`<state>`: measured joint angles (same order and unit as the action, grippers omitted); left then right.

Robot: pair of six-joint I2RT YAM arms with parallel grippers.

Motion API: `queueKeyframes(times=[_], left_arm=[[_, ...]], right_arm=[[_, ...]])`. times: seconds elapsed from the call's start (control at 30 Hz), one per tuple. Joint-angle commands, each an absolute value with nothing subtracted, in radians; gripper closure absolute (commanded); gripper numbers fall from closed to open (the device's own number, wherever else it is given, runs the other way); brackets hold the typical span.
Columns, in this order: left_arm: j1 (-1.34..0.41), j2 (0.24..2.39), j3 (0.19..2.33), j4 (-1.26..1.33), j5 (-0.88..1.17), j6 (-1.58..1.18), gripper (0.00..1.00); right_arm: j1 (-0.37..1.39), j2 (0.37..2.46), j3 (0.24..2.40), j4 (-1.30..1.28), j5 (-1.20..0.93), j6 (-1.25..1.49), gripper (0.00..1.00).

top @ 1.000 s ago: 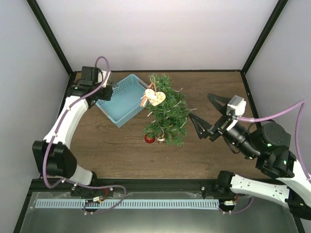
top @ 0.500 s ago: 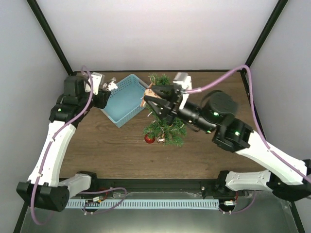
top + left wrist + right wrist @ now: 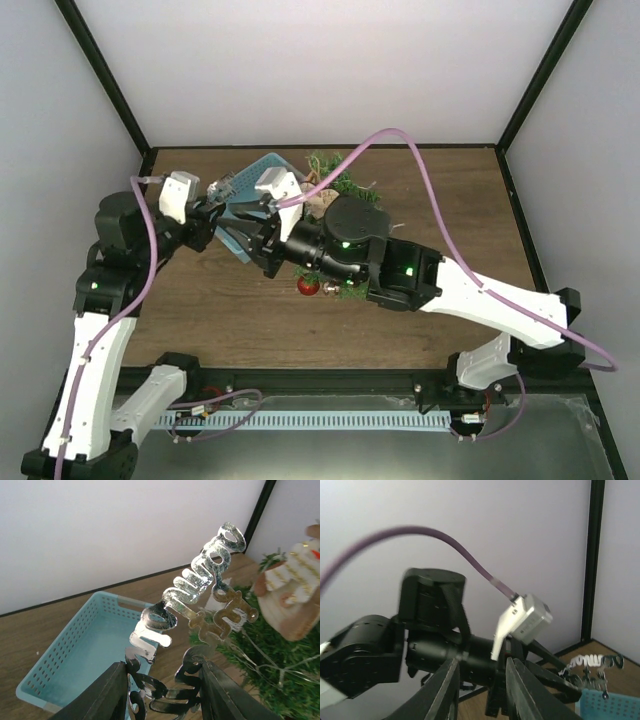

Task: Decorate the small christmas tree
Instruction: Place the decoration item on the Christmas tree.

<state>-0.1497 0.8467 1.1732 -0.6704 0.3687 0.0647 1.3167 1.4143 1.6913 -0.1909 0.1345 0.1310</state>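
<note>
Top external shows us the small christmas tree (image 3: 330,166) standing on the brown table (image 3: 490,210). Most of it is covered by the right arm (image 3: 470,295), which reaches across it. We make out only its far tip and some near branches, where a red ball (image 3: 308,287) hangs.

In the left wrist view we find a beige fabric ornament (image 3: 292,600) with gold trim hanging on the tree's branches. Just left of the tree, the left gripper (image 3: 165,695) pinches the lower end of a silver glitter word ornament (image 3: 200,590) between its fingers (image 3: 117,690). The ornament rises tilted toward the tree, and we cannot tell whether it touches the needles. Beyond it, also on the tree's left side, sits a light-blue basket (image 3: 85,650).

The right gripper (image 3: 480,690) is on that same side of the tree and points at the left gripper. In the right wrist view its fingers (image 3: 445,690) are spread apart and grip nothing, short of the silver ornament.
</note>
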Motion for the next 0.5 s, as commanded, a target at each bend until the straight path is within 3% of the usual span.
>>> queueKeyframes(times=[0.0,0.47], left_arm=[[-0.151,0.782,1.149,-0.652,0.443,0.064,0.6],[-0.159,0.599,1.129,-0.638,0.544,0.038,0.59]], right_arm=[[1.366,1.448,1.738,-0.226,0.248,0.148,0.73],[1.398,1.532,1.798,-0.26,0.396,0.216,0.73]])
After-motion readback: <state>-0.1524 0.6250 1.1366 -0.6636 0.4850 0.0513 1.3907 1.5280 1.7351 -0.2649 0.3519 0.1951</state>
